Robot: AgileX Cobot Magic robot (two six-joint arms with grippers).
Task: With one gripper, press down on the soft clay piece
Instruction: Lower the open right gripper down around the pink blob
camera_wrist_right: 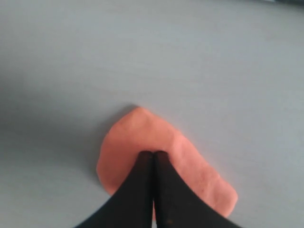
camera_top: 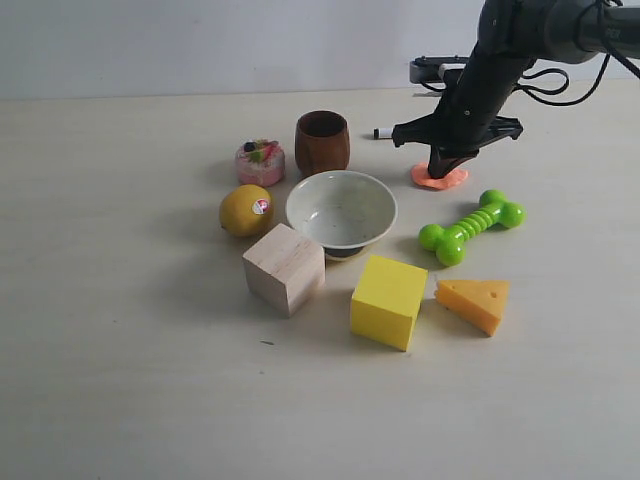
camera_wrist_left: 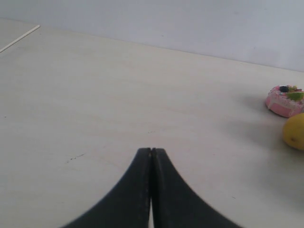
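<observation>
While the left gripper (camera_wrist_left: 151,151) hangs over the bare pale tabletop (camera_wrist_left: 95,95) with its two dark fingers closed against each other and nothing between them, everything else lies further right; in the exterior view the group begins with a pink round cake toy (camera_top: 260,161) and, just in front of it, a yellow lemon (camera_top: 246,210) bearing a small sticker; a pale wooden cube (camera_top: 284,268) sits nearer the camera; behind it stands a dark brown wooden cup (camera_top: 322,143), upright, and just in front of the cup a grey-white ceramic bowl (camera_top: 341,210); a bright yellow cube (camera_top: 388,300) sits in front of the bowl, slightly to its right; further right, level with the cup, lies the soft clay piece (camera_top: 440,179), a small flat salmon-orange blob; the right gripper (camera_top: 443,168) stands on it from above on its black arm, fingers shut together and gripping nothing, and in the right wrist view their joined tips rest on the clay's upper face; a green plastic bone toy (camera_top: 470,227) lies just in front of the clay, apart from it; an orange-yellow cheese wedge (camera_top: 475,302) lies just to the right of the yellow cube.
</observation>
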